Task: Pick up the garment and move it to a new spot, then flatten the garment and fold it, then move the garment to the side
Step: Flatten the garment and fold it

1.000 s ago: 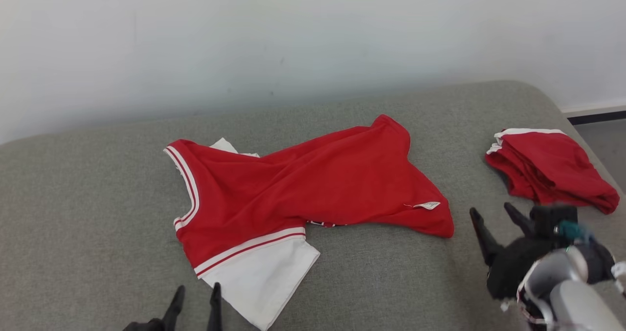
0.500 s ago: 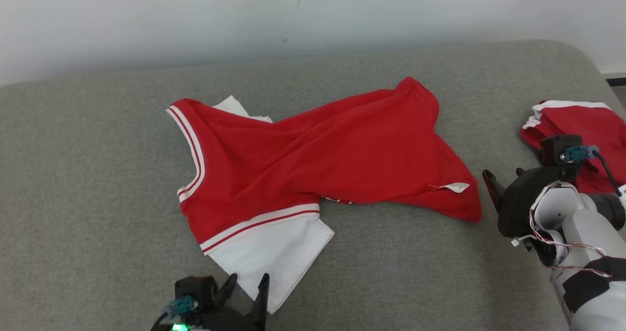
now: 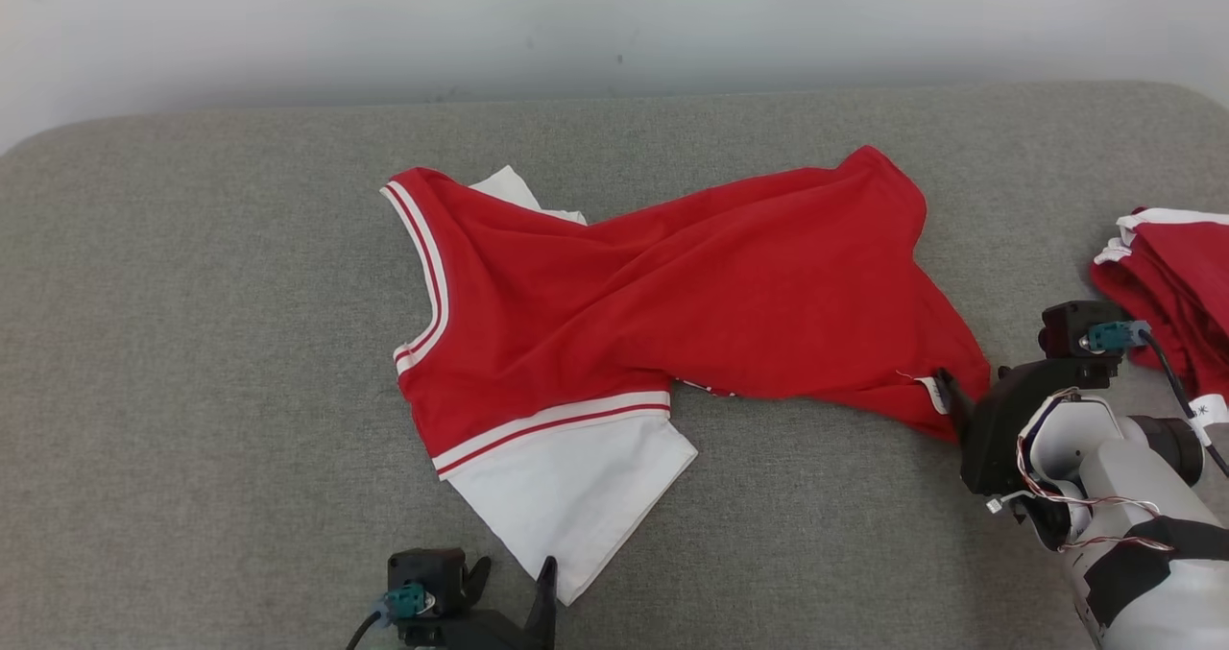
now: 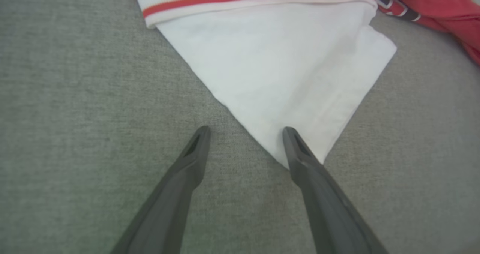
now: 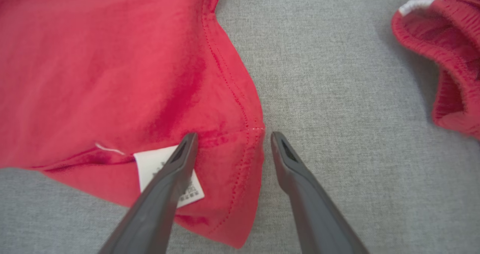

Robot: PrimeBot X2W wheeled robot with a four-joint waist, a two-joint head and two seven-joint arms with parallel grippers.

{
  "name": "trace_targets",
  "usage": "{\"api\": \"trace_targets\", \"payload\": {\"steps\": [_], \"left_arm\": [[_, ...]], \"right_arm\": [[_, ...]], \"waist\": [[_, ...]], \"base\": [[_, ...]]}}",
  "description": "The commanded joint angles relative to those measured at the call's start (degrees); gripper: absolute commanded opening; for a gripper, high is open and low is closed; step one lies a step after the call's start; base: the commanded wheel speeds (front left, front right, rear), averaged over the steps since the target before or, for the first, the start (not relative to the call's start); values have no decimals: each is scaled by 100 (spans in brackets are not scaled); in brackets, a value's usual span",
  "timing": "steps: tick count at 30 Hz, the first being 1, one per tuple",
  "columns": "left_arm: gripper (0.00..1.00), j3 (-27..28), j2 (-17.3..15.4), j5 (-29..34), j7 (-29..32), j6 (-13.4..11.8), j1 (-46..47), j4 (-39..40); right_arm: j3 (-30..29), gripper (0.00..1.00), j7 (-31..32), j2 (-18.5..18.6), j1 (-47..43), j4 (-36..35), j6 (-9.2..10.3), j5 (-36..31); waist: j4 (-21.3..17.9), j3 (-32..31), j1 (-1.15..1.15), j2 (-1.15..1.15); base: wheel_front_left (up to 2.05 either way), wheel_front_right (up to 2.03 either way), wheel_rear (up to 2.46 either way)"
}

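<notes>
One rumpled red-and-white shirt [image 3: 672, 314], one other red pile [image 3: 1176, 276]. My left claw [image 4: 244, 130] and right claw [image 5: 234, 134] are both spread apart.

Bright even light, soft shadows, wrist views slightly blurred.

- Left tool [image 3: 514, 578] [image 4: 244, 132]: low at the near edge of the grey cushion [image 3: 192, 343], left of centre, its two dark fingers parted and pointing toward the far edge.
- Right tool [image 3: 951, 391] [image 5: 233, 136]: toward the near right corner, fingers parted, angled left.
- Pale right forearm [image 3: 1133, 477]: slants in from the near right corner.
</notes>
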State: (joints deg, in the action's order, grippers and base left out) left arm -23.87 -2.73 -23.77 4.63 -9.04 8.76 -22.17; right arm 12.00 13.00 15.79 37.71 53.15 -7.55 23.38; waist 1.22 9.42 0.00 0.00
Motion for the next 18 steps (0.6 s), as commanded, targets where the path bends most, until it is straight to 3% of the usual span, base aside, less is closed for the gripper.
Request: {"api": "trace_targets", "payload": {"steps": [1, 18], "left_arm": [[100, -64, -50, -44, 178, -20, -222, -168], [100, -633, 60, -520, 320, 199, 381, -547]], "right_arm": [[30, 100, -45, -26, 89, 41, 14, 41], [216, 100, -396, 39, 580, 654, 14, 252]], "waist": [[-8, 15, 0, 0], [-52, 402, 0, 0]], "base": [[0, 0, 0], [0, 0, 0]]}}
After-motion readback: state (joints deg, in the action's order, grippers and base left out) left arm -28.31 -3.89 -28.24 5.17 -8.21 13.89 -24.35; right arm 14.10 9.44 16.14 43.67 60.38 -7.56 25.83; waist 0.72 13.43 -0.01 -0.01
